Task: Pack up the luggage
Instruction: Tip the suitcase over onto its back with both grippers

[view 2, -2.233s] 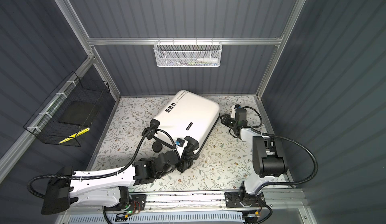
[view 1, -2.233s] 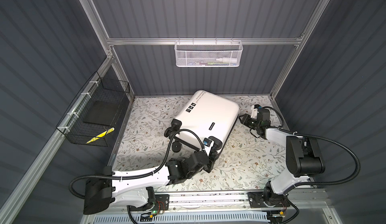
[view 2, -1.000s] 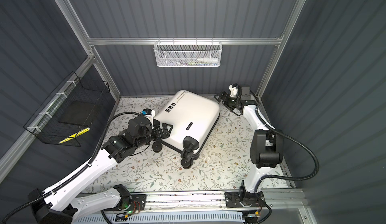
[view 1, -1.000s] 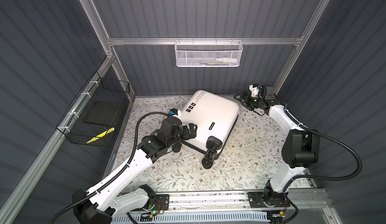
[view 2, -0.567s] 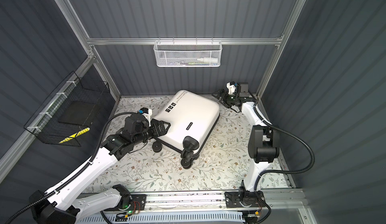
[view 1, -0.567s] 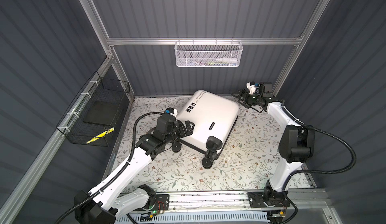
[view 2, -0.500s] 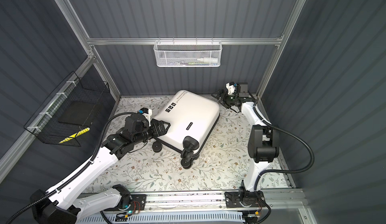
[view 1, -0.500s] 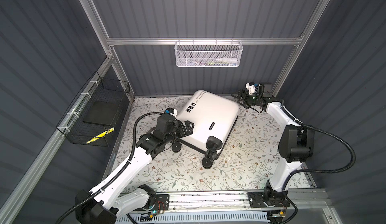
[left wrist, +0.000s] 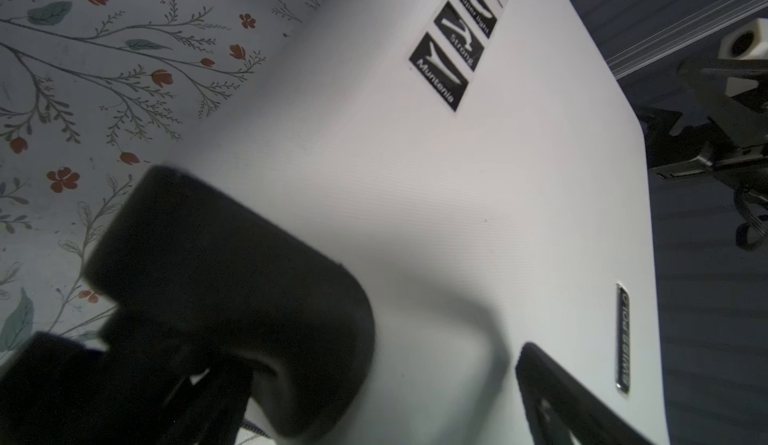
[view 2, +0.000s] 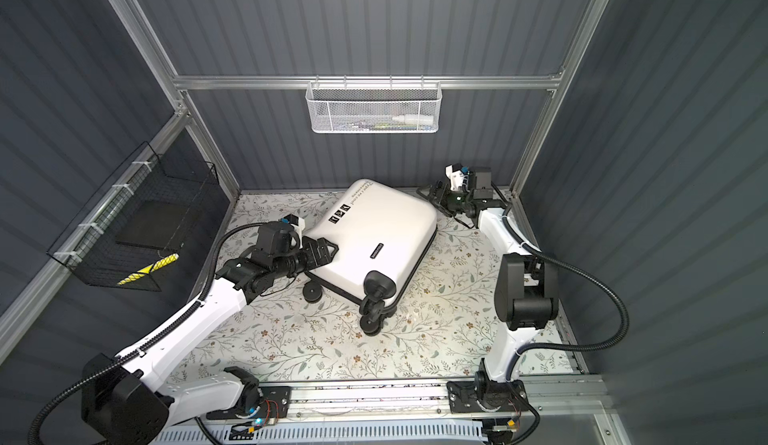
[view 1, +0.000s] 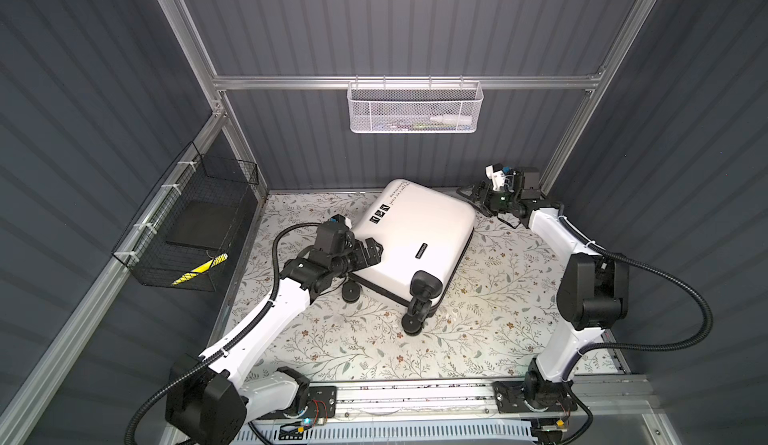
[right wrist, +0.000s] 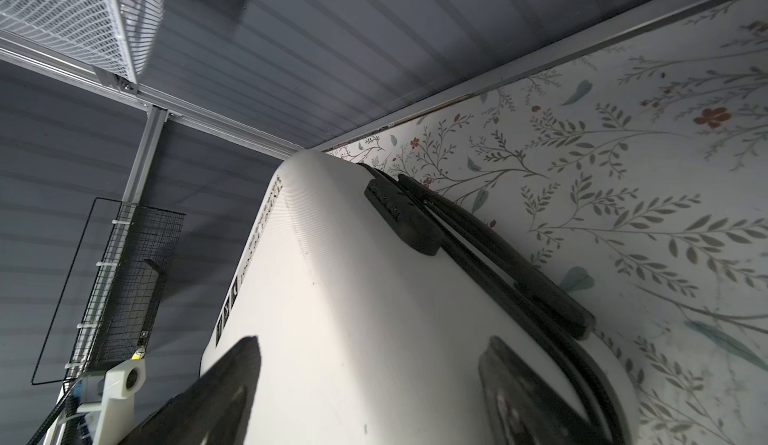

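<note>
The shut white luggage (view 1: 419,231) lay on the flowery tabletop (view 1: 498,297).
I saw my left pincer (view 1: 374,251) spread wide by its wheels, and my right pincer (view 1: 471,200) spread at its far corner.

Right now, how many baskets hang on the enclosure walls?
2. A white mesh basket hangs from the back wall's rail. A black wire basket hangs on the left side wall in both top views. No other is visible.
</note>
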Robot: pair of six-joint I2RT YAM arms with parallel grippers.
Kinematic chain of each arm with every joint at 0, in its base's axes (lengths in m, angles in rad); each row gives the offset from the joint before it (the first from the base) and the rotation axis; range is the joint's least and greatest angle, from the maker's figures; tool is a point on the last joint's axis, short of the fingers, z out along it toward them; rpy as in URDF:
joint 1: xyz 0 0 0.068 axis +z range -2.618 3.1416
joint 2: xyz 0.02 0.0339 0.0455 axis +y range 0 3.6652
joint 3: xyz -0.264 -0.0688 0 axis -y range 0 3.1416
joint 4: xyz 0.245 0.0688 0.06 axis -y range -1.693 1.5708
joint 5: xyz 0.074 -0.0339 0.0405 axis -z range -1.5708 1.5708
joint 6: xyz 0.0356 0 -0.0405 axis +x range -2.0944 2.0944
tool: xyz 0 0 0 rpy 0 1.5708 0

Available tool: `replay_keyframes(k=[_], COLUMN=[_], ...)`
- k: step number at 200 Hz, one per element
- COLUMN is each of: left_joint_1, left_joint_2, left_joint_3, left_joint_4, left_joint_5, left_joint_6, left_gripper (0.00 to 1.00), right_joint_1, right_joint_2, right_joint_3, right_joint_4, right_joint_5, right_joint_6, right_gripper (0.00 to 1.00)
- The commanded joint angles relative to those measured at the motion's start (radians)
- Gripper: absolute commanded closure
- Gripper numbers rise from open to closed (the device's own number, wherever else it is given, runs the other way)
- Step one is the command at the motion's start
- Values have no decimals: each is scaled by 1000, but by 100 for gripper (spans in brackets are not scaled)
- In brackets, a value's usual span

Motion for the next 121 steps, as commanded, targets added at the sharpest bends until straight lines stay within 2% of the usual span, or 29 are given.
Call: replay_keyframes(k=[1, 72, 121], left_joint_1=[14, 56, 101], left_joint_2=[46, 211, 390], left_joint_3=[66, 238, 474], left_joint_4=[63, 52, 6], left_joint_5=[87, 142, 173], left_joint_6=[57, 134, 205], left_gripper=[0, 0, 0], right_joint_1=[46, 98, 139], right_joint_2=[-55, -211, -348], right_joint_3=[-63, -319, -493], right_joint_4=[2, 150, 198], right_joint_5=[-92, -69, -39], right_joint_6=[32, 96, 116], right_gripper=[17, 19, 19])
